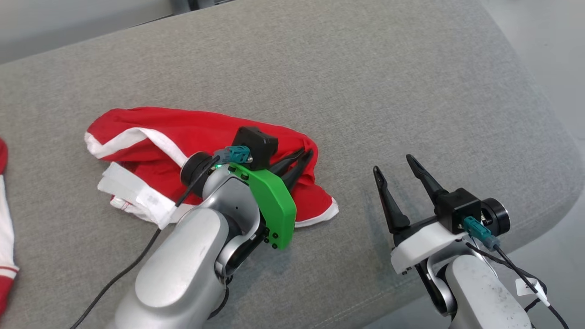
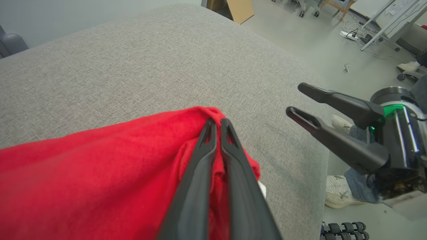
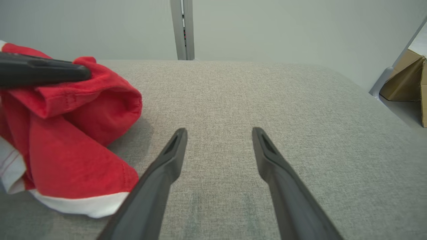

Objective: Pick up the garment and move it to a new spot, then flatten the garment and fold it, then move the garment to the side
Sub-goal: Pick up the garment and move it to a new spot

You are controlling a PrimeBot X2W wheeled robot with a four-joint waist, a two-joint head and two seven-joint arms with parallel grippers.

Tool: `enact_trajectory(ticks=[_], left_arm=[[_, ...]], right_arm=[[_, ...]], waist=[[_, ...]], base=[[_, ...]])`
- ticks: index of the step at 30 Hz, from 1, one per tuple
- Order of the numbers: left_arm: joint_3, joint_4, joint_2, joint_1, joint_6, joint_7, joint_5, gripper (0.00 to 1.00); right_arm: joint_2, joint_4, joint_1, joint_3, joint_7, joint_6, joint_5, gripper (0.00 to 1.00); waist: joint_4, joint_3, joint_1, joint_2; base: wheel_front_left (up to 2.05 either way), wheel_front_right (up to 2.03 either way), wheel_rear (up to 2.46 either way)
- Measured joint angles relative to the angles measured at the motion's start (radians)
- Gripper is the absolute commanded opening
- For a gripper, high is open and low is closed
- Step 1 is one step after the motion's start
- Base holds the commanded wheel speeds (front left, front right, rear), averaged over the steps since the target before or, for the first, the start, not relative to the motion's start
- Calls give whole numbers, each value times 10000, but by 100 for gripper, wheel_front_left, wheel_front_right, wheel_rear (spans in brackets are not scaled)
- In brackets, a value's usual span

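Left end effector pinched closed, right end effector spread wide.

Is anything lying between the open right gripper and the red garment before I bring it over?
Nothing visible. Bare grey fabric cushion separates the right gripper from the crumpled red-and-white cloth garment; the left gripper is shut on its upper fold.

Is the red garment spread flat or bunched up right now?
Bunched up: the red fabric garment with white trim lies in overlapping folds on the grey upholstered surface, one edge pinched in the shut left pincer.
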Motion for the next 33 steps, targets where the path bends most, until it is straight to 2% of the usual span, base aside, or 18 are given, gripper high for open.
enact_trajectory(ticks=[10,11,12,13,14,15,22,33], left_arm=[[357,771,44,-442,608,-50,458,0],[345,838,46,-467,608,-56,458,9],[293,957,42,-498,606,-102,464,35],[236,1055,42,-514,604,-138,502,48],[184,1101,42,-530,604,-142,518,91],[142,1133,42,-551,604,-159,522,100],[67,1168,33,-712,606,-734,523,100],[299,608,25,-544,675,-1802,-27,100]], right_arm=[[69,27,65,510,0,21,186,100],[90,33,66,499,0,17,205,100],[105,38,67,458,0,13,244,100],[105,42,75,416,0,13,267,100],[98,46,91,387,0,13,270,100],[98,50,111,383,0,13,270,100],[104,105,221,487,0,121,244,100],[-58,353,498,476,0,284,56,100]], waist=[[-1335,432,0,0],[-1465,464,0,0],[-1586,495,0,0],[-1698,521,0,0],[-1790,543,0,0],[-1867,563,0,0],[-1765,538,0,0],[-756,140,0,0]], base=[[0,0,0],[0,0,0],[0,0,0],[0,0,0],[0,0,0],[0,0,0],[0,0,0],[0,0,0]])
